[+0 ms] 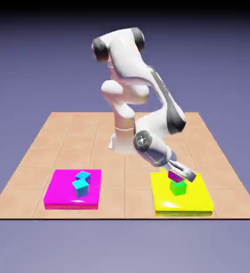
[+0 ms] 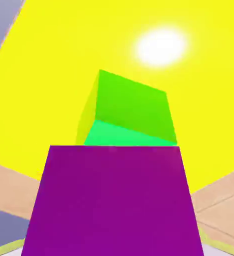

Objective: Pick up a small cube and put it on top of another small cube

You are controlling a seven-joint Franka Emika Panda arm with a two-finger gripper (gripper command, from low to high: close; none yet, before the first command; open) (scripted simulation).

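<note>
The small purple cube [image 1: 174, 176] sits between the fingers of my gripper [image 1: 178, 174], which is shut on it and tilted down toward the exterior view's right. Directly under it stands the bright green cube [image 1: 178, 188] on a yellow pad [image 1: 201, 202]. I cannot tell whether the two cubes touch or a thin gap remains. In the hand view the purple cube [image 2: 114, 200] fills the bottom and hides both fingertips. The green cube [image 2: 128, 107] shows just beyond it, turned corner-on, on the yellow pad [image 2: 49, 75].
A magenta pad [image 1: 57, 194] lies at the exterior view's left with two cyan cubes on it, one [image 1: 83, 176] behind the other [image 1: 80, 187]. The wooden table [image 1: 127, 160] ends just in front of both pads.
</note>
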